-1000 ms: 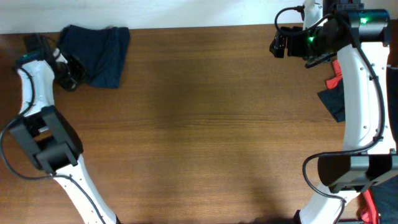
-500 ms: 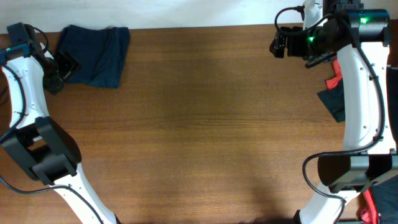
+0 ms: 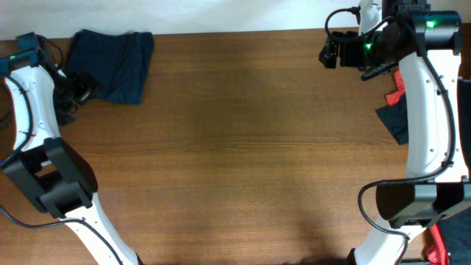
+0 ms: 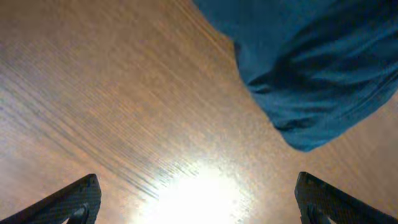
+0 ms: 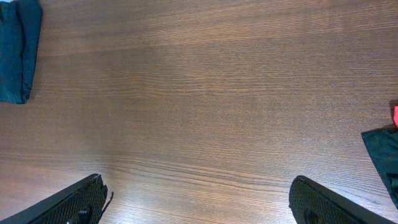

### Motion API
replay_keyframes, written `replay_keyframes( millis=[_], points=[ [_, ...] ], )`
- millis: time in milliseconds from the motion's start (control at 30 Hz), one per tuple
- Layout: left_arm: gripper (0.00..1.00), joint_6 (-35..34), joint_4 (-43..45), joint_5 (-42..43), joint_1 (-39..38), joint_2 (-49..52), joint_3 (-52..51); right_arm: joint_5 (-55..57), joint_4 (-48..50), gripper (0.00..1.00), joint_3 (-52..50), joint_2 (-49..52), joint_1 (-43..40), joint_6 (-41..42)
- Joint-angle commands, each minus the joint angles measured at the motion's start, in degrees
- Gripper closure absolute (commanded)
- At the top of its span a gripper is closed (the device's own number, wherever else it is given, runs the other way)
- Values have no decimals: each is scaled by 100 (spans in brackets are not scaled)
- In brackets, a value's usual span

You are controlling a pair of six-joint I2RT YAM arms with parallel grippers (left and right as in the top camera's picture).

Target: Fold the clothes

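The clothes, a pair of dark navy shorts (image 3: 112, 65), lie bunched in a folded heap at the table's far left corner. In the left wrist view the shorts (image 4: 311, 68) fill the upper right. My left gripper (image 3: 81, 93) hovers just left of and in front of their near edge. It (image 4: 199, 208) is open wide, with bare wood and a bright glare between its fingers. My right gripper (image 3: 330, 53) is high at the far right, far from the shorts (image 5: 15, 50). It (image 5: 199, 205) is open and empty.
A red garment (image 3: 397, 92) and a dark one (image 3: 397, 121) lie at the right edge beside the right arm; the dark cloth (image 5: 382, 155) shows in the right wrist view. A white wall runs along the table's far edge (image 3: 221, 31).
My left gripper opened, let go of the shorts' left edge and drew slightly back, its arm swinging left. The shorts stayed put. The right arm has not moved.
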Motion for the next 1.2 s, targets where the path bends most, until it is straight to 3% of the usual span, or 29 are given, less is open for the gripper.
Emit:
replay_keyframes(
  millis=[0, 867, 1167],
  points=[
    [1, 11, 37, -315, -210, -7, 15, 50, -2, 2, -4, -76, -59, 24],
    [1, 33, -562, -640, -671, 2, 0, 50, -2, 1, -4, -76, -59, 24],
    [1, 28, -85, -616, -1519, 2, -1244, 50, -2, 2, -4, -76, -59, 24]
  ],
)
